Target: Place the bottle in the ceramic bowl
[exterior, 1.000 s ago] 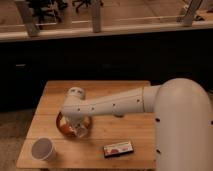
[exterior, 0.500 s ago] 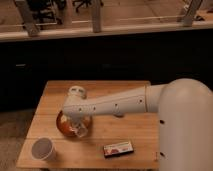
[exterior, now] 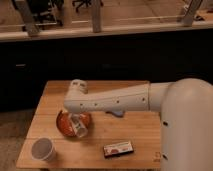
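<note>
1. Nearest, in the lower left of the frame, a white-grey cup (exterior: 43,149) stands upright on the wooden counter (exterior: 135,135), well apart from the work. A small flat packet (exterior: 119,149) lies at lower centre, just right of the bowl's side.

2. Next back, left of centre, sits the ceramic bowl (exterior: 64,125), red-orange and shallow. The bottle (exterior: 78,126) is tilted in its right half, its lower end near the bowl's right rim.

3. The gripper (exterior: 75,119) hangs directly over the bowl with the bottle released, lying in the bowl. The jaws have parted.

4. Compared with half a second ago, the gripper sits slightly higher and the arm's elbow has shifted a little; the bottle was already in the bowl then. I judge the placing nearly done, with lifting clear the likely remainder.

5. Farthest, a blue-grey object (exterior: 117,113) peeks from under the white arm (exterior: 115,101) at mid-counter.
</note>
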You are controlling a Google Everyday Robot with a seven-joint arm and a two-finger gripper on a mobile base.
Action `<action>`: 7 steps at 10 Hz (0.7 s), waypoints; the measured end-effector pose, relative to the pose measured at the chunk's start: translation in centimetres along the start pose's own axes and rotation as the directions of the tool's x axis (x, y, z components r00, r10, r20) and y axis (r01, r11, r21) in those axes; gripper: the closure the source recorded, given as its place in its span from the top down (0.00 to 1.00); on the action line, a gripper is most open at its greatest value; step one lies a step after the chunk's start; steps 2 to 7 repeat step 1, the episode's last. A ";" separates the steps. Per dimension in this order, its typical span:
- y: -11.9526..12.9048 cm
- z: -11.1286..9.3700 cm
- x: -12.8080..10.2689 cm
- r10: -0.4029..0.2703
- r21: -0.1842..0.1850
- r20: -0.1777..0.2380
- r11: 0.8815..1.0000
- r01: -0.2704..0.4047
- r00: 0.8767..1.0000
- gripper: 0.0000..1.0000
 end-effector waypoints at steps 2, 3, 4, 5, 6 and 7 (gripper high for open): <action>0.1 0.5 1.3 0.012 0.003 0.006 1.000 -0.012 1.000 0.80; 0.1 0.5 1.3 0.012 0.003 0.006 1.000 -0.012 1.000 0.80; 0.1 0.5 1.3 0.012 0.003 0.006 1.000 -0.012 1.000 0.80; 0.1 0.5 1.3 0.012 0.003 0.006 1.000 -0.012 1.000 0.80; 0.1 0.5 1.3 0.012 0.003 0.006 1.000 -0.012 1.000 0.80; 0.1 0.5 1.3 0.012 0.003 0.006 1.000 -0.012 1.000 0.80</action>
